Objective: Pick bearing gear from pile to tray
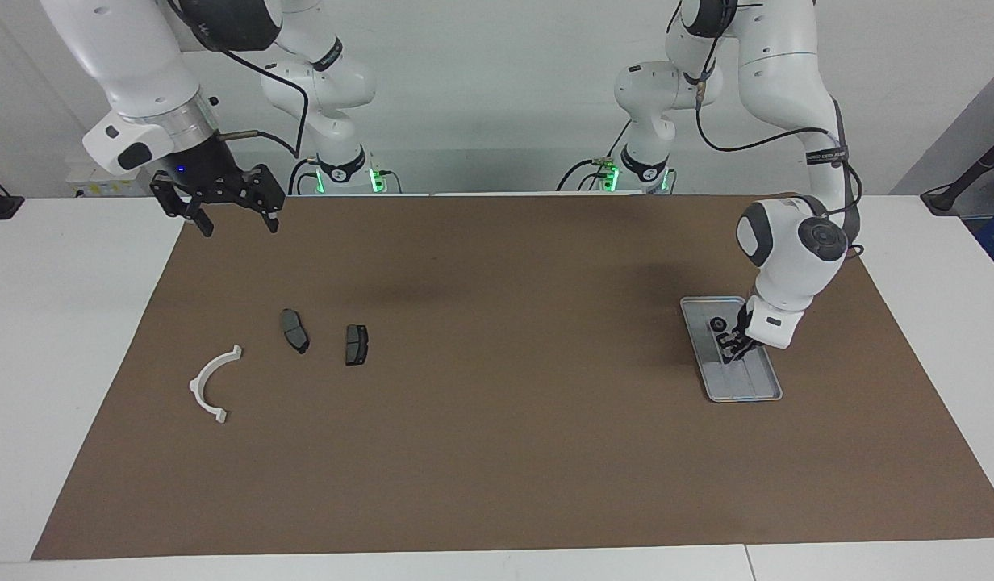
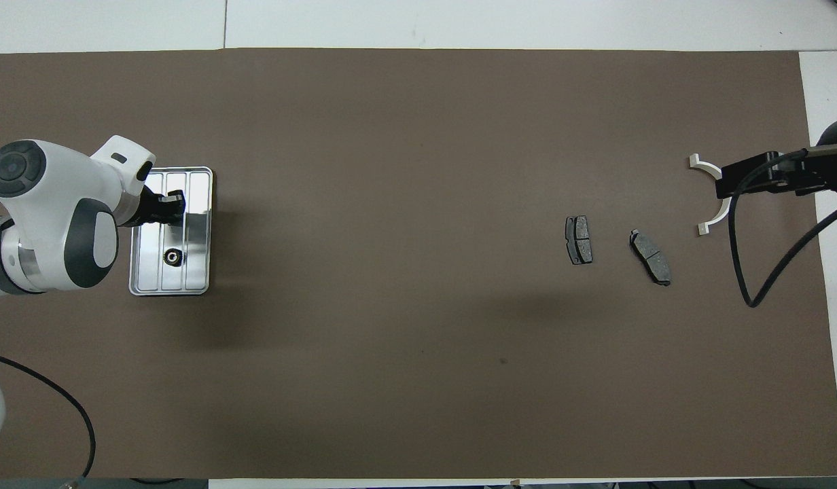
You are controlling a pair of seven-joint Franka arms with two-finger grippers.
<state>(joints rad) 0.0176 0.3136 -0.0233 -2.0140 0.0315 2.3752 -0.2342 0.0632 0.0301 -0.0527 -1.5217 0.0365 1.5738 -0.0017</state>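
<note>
A small black bearing gear (image 2: 172,257) lies in the silver tray (image 2: 200,231) at the left arm's end of the brown mat (image 1: 505,452). The left gripper (image 1: 734,345) hangs low over the tray just beside the gear, fingertips closed on another small black part. Judged from this, the placing is not yet done; after release, a straight lift is advised so the gear is not nudged. The right gripper (image 1: 232,219) waits spread wide above the mat's edge. A white half-ring (image 1: 213,382) and two brake pads (image 1: 294,330) (well apart from the tray) obstruct nothing.
</note>
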